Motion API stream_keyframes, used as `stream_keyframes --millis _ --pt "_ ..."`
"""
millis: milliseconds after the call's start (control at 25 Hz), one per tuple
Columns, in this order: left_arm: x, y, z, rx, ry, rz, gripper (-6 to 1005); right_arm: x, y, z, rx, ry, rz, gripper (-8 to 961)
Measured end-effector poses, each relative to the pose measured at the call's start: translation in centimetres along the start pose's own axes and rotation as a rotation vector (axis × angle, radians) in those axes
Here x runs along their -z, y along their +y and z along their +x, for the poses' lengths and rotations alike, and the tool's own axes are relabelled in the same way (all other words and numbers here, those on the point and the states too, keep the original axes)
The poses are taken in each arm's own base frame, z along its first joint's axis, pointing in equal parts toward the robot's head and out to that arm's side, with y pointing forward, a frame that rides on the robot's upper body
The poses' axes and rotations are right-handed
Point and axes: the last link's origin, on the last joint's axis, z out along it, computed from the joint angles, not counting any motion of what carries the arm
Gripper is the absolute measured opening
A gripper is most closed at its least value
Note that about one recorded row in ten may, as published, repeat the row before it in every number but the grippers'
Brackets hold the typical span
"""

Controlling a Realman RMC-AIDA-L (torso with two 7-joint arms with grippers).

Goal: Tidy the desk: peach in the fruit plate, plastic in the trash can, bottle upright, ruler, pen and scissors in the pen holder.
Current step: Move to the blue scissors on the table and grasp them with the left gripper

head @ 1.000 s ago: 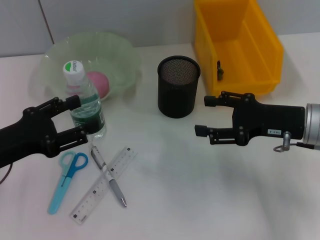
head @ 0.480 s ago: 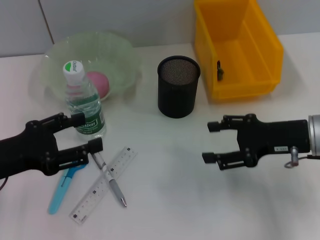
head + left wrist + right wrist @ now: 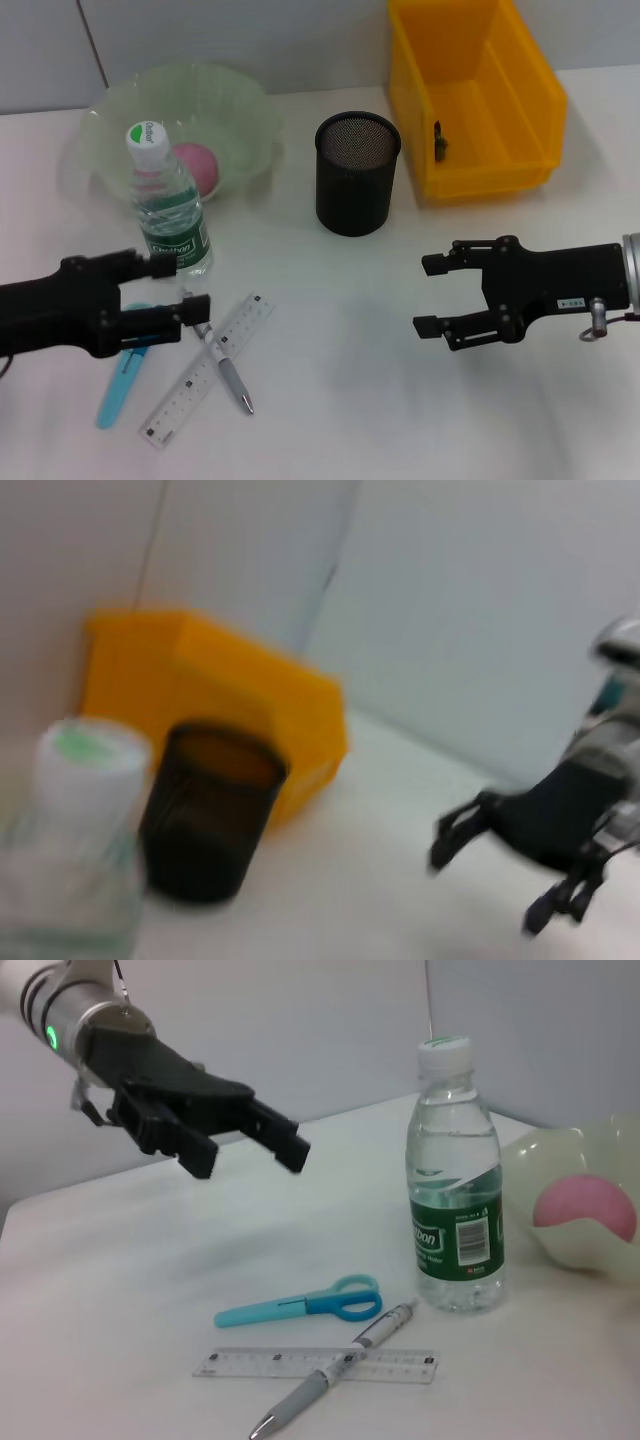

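bottle upright, left gripper open beside it, right gripper open

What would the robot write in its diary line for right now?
clear plastic bottle: upright | pink peach: in green plate | left gripper: open, over blue scissors | right gripper: open, empty

Left gripper raised, jaws apart; right gripper hovering, jaws apart

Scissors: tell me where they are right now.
In the head view the scissors lie flat on the robot's left, partly under the left tool, beside the ruler and pen, in front of the upright bottle.
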Motion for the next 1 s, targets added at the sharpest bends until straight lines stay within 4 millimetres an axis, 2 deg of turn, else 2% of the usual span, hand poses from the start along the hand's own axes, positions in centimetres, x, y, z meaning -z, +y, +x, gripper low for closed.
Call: stream_keyframes --millis 120,320,440,520,720,1000 --pt "0.5 -0.3 1.5 0.152 -0.124 0.092 813 0.2 -0.1 -0.2 0.012 0.003 0.006 826" --pt "0.5 -0.2 3.1 0.302 -0.256 0.179 814 0.2 -0.3 -0.1 0.029 0.023 0.009 826" --pt "0.3 -0.3 3.3 0.354 -0.319 0.220 814 0.2 -0.3 -0.2 0.039 0.032 0.008 826" --pt "-0.5 -0.7 3.3 0.407 -0.431 0.282 814 0.3 -0.4 -0.2 0.057 0.045 0.010 826" --pt "-2.2 -1.1 3.6 0.399 -0.588 0.379 814 0.4 -0.5 -0.2 0.066 0.060 0.011 826" --pt "-3.4 -1.5 4.1 0.373 -0.687 0.484 813 0.4 -0.7 -0.1 0.077 0.081 0.014 825"
